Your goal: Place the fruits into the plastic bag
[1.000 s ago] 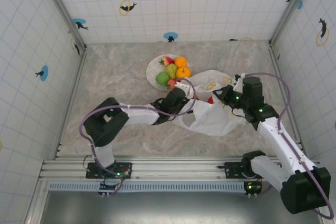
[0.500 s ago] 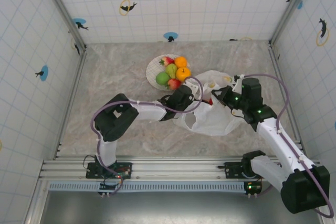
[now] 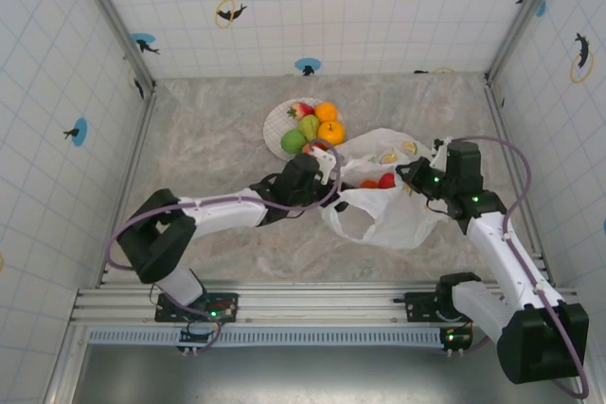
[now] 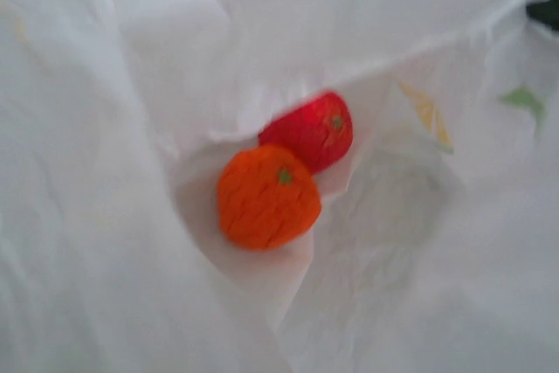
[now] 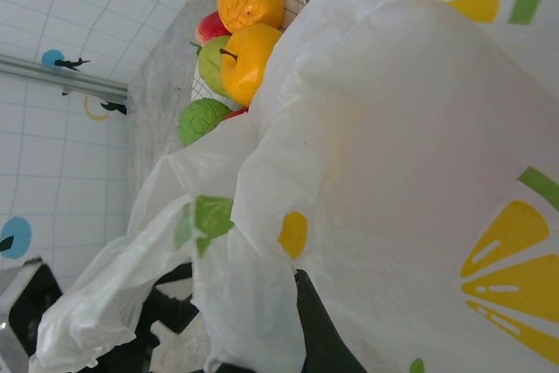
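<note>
The plastic bag [image 3: 383, 210] lies right of centre, white with citrus prints, its mouth facing left. An orange [image 4: 267, 196] and a red fruit [image 4: 308, 132] lie loose inside it, touching; the orange [image 3: 369, 184] sits just inside the mouth. My left gripper [image 3: 329, 166] hovers open at the mouth, holding nothing. My right gripper [image 3: 411, 175] is shut on the bag's upper rim; its dark finger [image 5: 319, 325] presses into the film [image 5: 419, 128]. The other fruits sit on the plate [image 3: 276, 123]: a strawberry [image 3: 301, 109], two oranges [image 3: 326, 111], a pear [image 3: 309, 127], a green apple [image 3: 293, 142], a red apple [image 3: 315, 148].
The plate of fruit stands just behind the left gripper and touches the bag's far-left rim. Tiled walls with metal posts close in the marble floor on three sides. Bare floor lies left of the plate and in front of the bag.
The left gripper has opened, risen a little at the bag's mouth and left an orange inside beside the red fruit. The right gripper holds the rim and has shifted slightly.
</note>
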Controlling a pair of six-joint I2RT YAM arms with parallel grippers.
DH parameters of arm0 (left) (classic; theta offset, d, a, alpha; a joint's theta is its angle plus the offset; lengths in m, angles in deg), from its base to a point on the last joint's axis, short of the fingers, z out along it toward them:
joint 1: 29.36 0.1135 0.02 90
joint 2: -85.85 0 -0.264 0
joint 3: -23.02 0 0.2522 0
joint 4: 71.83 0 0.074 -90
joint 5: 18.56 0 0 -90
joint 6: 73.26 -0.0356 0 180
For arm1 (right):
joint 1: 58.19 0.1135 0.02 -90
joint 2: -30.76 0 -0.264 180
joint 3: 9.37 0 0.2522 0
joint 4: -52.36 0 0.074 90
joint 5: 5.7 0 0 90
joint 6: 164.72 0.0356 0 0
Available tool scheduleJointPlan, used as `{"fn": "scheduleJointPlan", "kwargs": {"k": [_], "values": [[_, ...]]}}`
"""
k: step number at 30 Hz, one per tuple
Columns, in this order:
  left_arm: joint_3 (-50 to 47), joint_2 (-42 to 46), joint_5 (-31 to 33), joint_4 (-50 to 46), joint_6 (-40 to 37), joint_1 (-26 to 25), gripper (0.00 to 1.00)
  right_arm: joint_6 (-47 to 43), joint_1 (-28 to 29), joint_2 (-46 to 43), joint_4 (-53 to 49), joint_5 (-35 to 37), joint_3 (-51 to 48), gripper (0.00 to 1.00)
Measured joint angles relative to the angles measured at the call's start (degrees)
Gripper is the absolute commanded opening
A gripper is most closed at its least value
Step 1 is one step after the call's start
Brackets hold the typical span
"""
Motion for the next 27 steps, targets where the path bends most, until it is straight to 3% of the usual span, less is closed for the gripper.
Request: {"fn": "scheduleJointPlan", "kwargs": {"k": [11, 15, 19, 23, 27], "values": [[-9.2, 14.6, 5.99, -11.15, 0.31, 4.9, 0.83, -0.28, -0.81, 0.02, -0.13, -0.24, -0.02, 0.0], [-10.8, 15.39, 6.32, -12.61, 4.37, 5.53, 0.83, -0.28, -0.9, 0.07, -0.11, -0.26, -0.02, 0.0], [-11.63, 12.52, 2.62, -11.98, 8.41, 5.99, 0.76, -0.26, -0.9, 0.48, -0.11, -0.31, -0.02, 0.0], [-11.67, 6.99, -3.1, -7.63, 12.76, 5.99, 0.6, -0.26, -0.9, 0.63, -0.11, -0.28, -0.02, 0.0], [-11.58, 2.14, -9.31, -2.49, 16.72, 5.99, 0.26, -0.28, -0.9, 0.63, -0.11, -0.24, 0.0, 0.0]]}}
